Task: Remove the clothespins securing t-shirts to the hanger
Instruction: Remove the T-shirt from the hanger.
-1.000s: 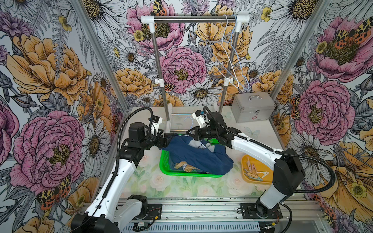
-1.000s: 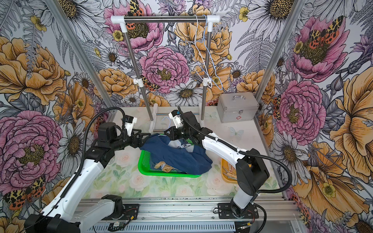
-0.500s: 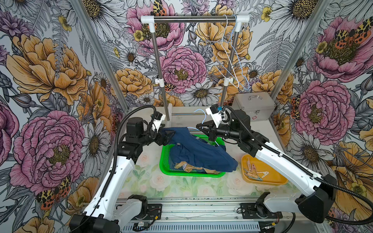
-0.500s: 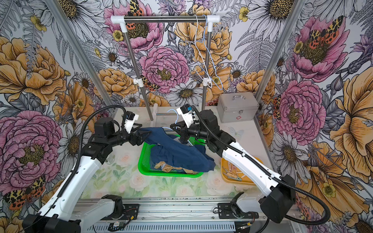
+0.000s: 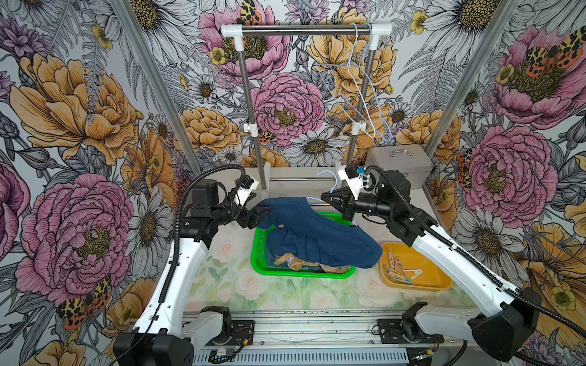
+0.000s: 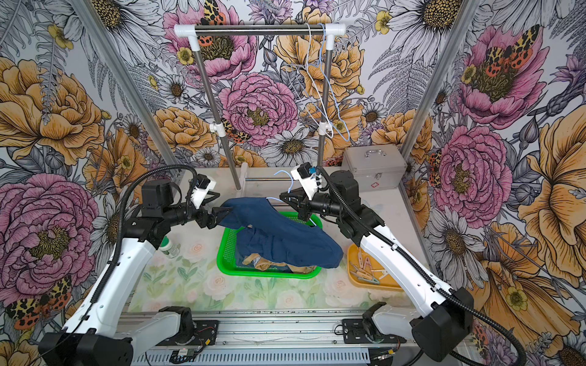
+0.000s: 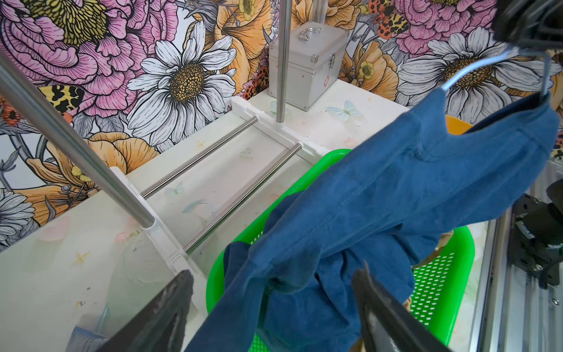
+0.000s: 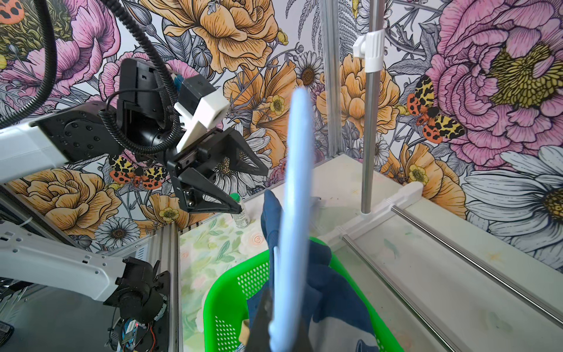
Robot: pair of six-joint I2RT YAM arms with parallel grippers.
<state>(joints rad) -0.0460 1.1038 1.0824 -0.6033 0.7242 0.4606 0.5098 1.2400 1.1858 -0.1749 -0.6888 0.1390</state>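
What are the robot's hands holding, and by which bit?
The right gripper pinches the light blue hanger just below its hook. The left gripper is open at the navy t-shirt, gripping nothing.

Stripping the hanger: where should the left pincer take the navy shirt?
By its narrow end, coming level from the robot's left: that fold of the navy shirt lies inside the open left pincer, clear of the hanger in the right pincer.

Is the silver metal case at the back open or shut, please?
Shut: the silver metal case has its lid down flush, handle on top.
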